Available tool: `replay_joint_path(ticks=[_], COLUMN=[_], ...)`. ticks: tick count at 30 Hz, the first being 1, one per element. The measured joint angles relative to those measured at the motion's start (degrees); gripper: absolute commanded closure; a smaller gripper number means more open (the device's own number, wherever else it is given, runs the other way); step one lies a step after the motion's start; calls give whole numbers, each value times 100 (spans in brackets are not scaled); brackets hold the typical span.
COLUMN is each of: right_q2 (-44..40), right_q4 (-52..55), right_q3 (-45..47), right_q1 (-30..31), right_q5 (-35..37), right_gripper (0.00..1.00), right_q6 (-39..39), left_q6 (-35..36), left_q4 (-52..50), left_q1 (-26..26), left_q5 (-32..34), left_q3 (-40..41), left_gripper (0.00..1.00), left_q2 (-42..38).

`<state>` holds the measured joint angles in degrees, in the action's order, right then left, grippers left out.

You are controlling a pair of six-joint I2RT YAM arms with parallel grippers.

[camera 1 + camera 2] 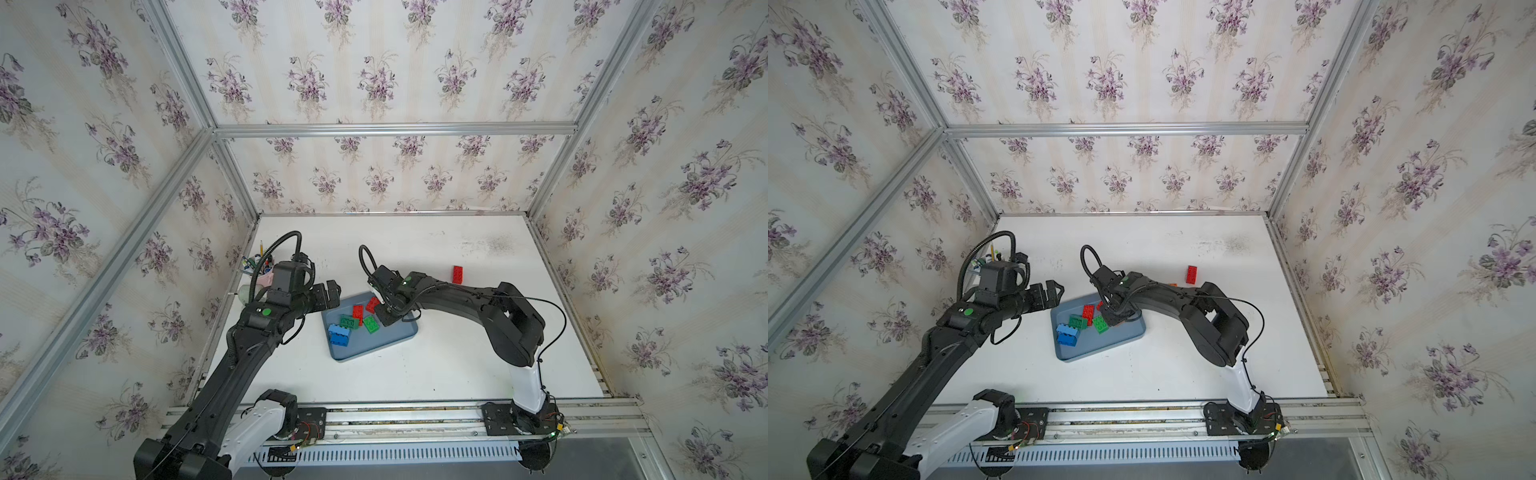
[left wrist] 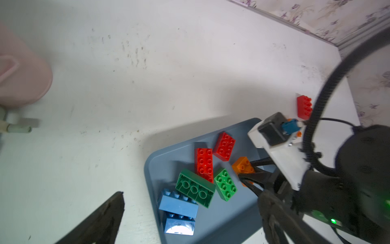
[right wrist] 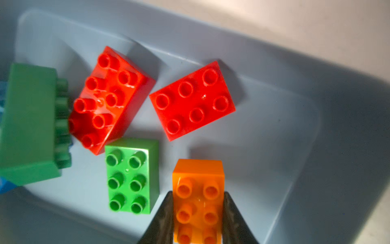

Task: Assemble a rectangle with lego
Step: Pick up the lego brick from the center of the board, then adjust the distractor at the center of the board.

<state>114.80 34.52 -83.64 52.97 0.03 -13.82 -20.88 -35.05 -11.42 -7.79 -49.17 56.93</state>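
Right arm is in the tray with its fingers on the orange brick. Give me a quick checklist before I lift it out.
1. Grip: right gripper shut on the orange brick, one finger on each long side: ok.
2. Pose: orange brick studs up, square between the fingers: ok.
3. Neighbour: light green brick free of the nearer finger: cannot tell, they sit very close.
4. Other arm: left gripper open, outside the tray by its corner, off the lift path: ok.
5. Partner piece: red brick lies on the table, apart from the tray: ok.
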Motion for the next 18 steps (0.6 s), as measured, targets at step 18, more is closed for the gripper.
replay_joint_path(ticks=[18], right_q2=[-2417], right_q4=[382], right_q3=[1541], right_q1=[-1515], right_q5=[236], right_gripper=[67], right_q6=[-874], left_q6=[2365], left_q4=[-946], left_q1=[-1405], left_q5=[874], left_q3=[-2350], left_gripper=[34], left_q2=[3082])
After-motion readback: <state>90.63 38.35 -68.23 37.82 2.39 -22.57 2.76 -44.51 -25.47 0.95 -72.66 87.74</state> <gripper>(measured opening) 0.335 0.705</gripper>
